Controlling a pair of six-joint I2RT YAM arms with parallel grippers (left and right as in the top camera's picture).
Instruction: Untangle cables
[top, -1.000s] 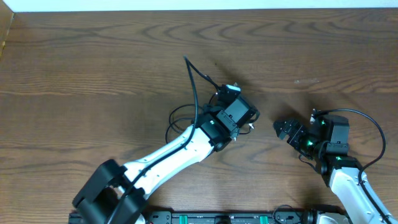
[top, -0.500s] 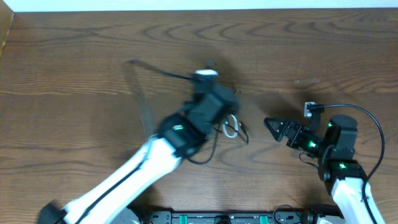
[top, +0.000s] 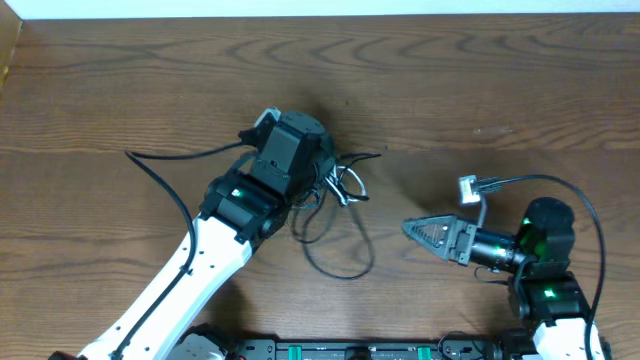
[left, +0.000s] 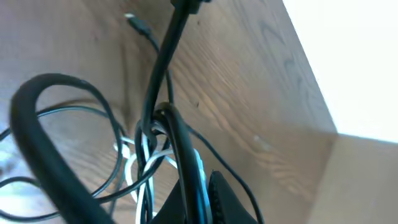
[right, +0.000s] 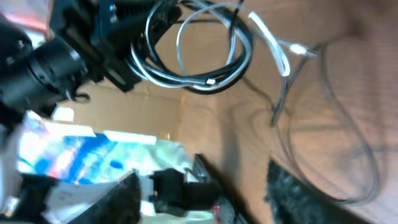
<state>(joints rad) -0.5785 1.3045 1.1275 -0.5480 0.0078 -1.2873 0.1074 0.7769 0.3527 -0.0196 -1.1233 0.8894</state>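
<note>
While the cables (top: 345, 187) are hanging knotted, none yet freed, the left claw (top: 322, 172) is pinching them and the right claw (top: 412, 229) is hovering part-open, empty.

The left claw holds loosely tangled black and white cables (top: 343, 187) above a brown wooden table.

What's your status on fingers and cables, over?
Left fingers shut on cables. Right fingers open, apart from them. Nothing in the way.
</note>
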